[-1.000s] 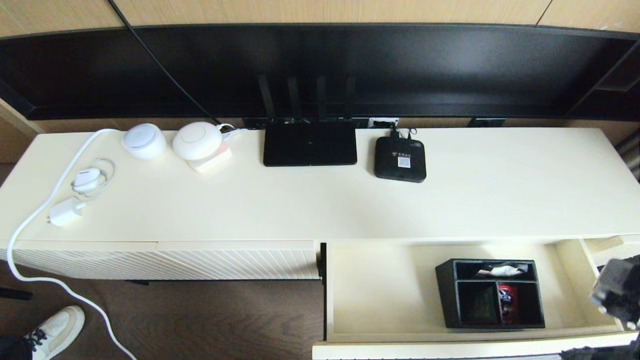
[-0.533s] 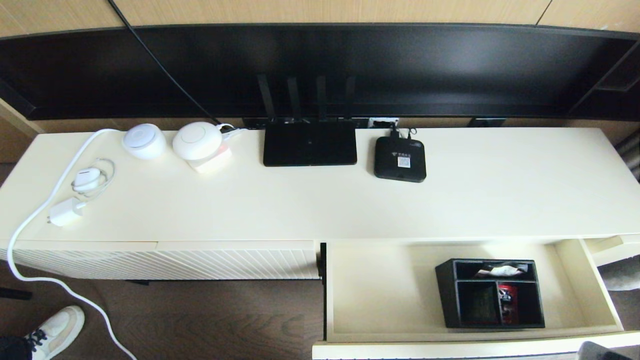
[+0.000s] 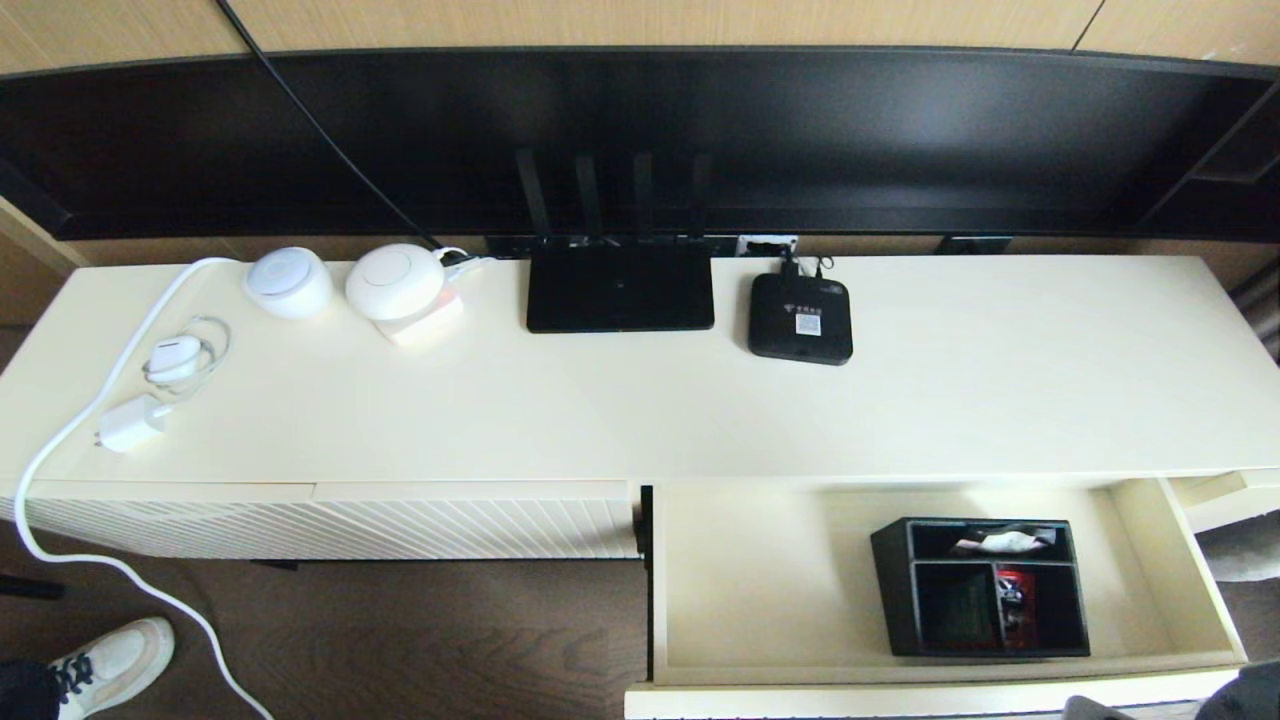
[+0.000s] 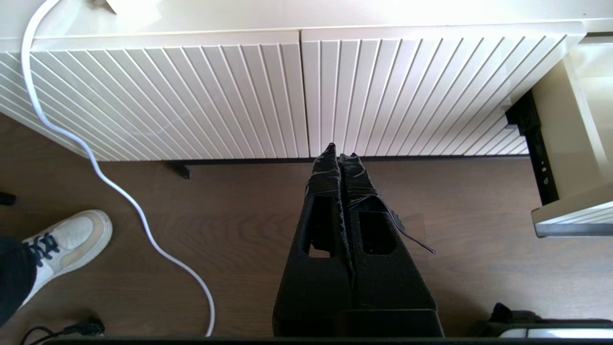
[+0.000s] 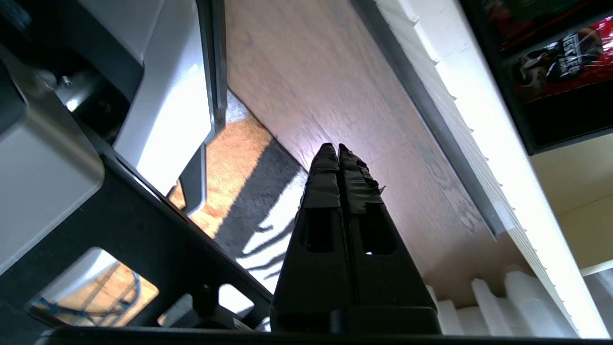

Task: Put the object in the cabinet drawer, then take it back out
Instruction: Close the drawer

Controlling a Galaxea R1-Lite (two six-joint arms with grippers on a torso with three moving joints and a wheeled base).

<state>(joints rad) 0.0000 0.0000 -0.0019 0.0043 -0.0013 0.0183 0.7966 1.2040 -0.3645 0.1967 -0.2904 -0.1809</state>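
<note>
Sitting inside the pulled-out cabinet drawer (image 3: 780,590), toward its right half, the object (image 3: 982,588) is a black open-top box with 3 compartments: 1 long holding white paper, 2 square with a red item in the right one. Both end effectors are closed and empty: the left end effector (image 4: 340,152) hangs over the floor before the ribbed front panel (image 4: 191,96), the right end effector (image 5: 334,149) low outside the drawer's front. Only the right wrist view shows red packaging (image 5: 565,62) up close.

The right gripper (image 5: 337,147) hangs over wood floor (image 5: 335,91), fingers pressed together — beside the cabinet drawer (image 5: 483,129).
</note>
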